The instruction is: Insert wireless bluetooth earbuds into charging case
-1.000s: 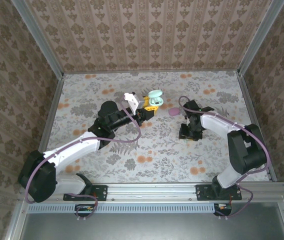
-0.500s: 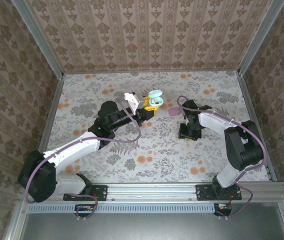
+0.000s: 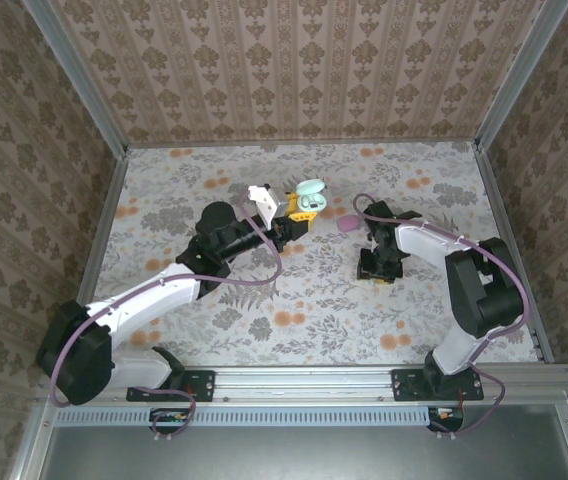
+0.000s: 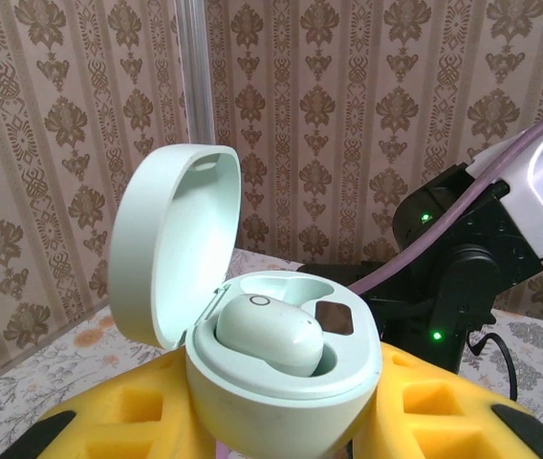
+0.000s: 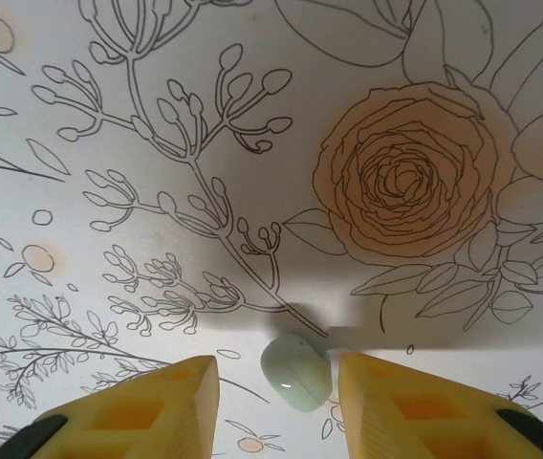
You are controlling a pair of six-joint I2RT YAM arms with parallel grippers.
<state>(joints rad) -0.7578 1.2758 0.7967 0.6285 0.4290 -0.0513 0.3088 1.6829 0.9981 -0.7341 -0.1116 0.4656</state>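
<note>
Right elbow [image 3: 479, 288] has slid a little toward 9 o'clock, right fingers [image 5: 157, 406] open around a mint earbud [image 5: 296, 371] on the tabletop [image 5: 109, 124], left fingers [image 4: 424, 411] squeezing the lid-up mint case [image 4: 281, 382] at 12 o'clock.

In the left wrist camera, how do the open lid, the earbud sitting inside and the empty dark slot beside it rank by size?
1. Largest: lid
2. Middle: earbud
3. Smallest: empty slot
All three belong to one mint case and are about equally near the camera, so the order looks fair.
</note>
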